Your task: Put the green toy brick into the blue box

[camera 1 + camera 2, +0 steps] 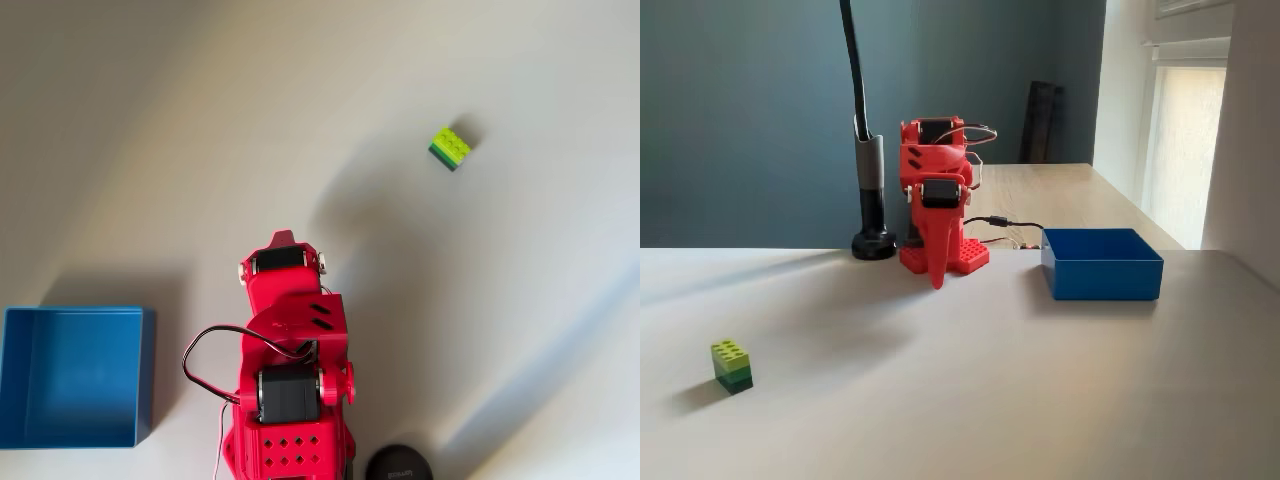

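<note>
Your red arm is folded up over its base, with the hand hanging point-down just in front of the base, tip close to the table. The fingers look pressed together with nothing between them. In the overhead view the hand is seen end-on, so you cannot read the jaws there.

The green toy brick sits alone on the table, well apart from the arm: near-left in the fixed view, upper right in the overhead view. It stands studs up, lime top over darker green sides.

The blue box rests open-topped on the table just beside the arm's base, right of it in the fixed view, lower left in the overhead view.

A black lamp stand is left of the base.
</note>
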Action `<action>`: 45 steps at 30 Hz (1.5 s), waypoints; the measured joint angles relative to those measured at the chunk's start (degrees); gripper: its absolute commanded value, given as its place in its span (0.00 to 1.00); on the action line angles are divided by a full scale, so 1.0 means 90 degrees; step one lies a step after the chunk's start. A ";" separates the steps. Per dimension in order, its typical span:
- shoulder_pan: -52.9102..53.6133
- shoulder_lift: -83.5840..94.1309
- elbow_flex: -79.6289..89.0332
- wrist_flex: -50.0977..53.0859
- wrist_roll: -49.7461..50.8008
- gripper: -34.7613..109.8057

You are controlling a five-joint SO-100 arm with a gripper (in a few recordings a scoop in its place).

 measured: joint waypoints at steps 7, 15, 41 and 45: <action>-0.0068 0.0000 0.0000 0.0000 -0.0059 0.24; -0.0068 0.0000 0.0000 0.0000 -0.0059 0.24; -0.0068 -0.0039 -0.0098 -0.0098 -0.0010 0.24; -0.0068 0.0000 -0.0410 -0.0098 0.0000 0.24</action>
